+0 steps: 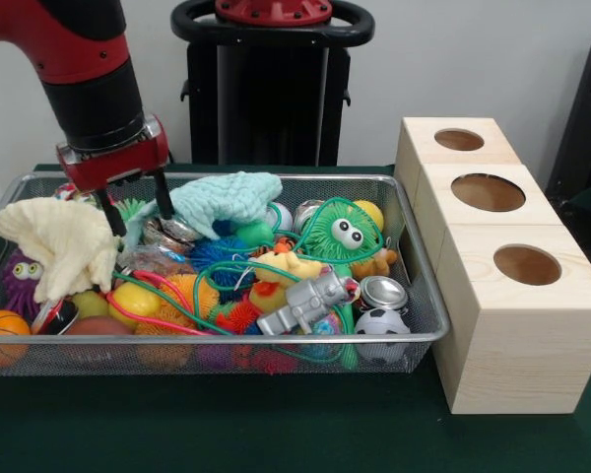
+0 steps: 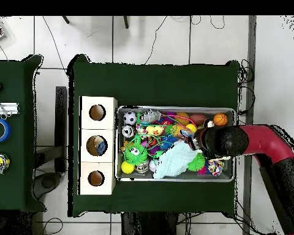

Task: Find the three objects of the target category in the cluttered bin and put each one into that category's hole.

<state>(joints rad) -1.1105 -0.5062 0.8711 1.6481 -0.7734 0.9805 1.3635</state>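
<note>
Closest to me is the green surface (image 1: 276, 434). On it sits the bin (image 1: 227, 340), a wide, shallow wire basket full of toys. Along its front edge, at the left, there is an orange basketball (image 1: 0, 335). At the right of the front edge there is a small soccer ball (image 1: 381, 330). Between them lies a gray robot toy (image 1: 305, 301), tilted on top of the pile, with spiky rubber balls and green cords around it.

A bit further back, a purple fuzzy toy (image 1: 20, 279) with big eyes peeks out at the left. A pale yellow cloth (image 1: 59, 241) hangs over it. A green fuzzy toy (image 1: 340, 232) with googly eyes sits toward the right, and a yellow ball (image 1: 371, 212) is just behind it. A light blue cloth (image 1: 227, 197) lies at the back of the pile.

Just beside the bin, on the right, stand three pale wooden boxes (image 1: 502, 296) in a row. Each has a round hole on top.

The red and black arm (image 1: 89, 69) comes down at the back left. Its claw (image 1: 133, 202) is spread apart, with its two dark fingers (image 1: 164, 197) reaching down between the yellow cloth and the blue cloth. It is not pinching anything that I can see.
</note>
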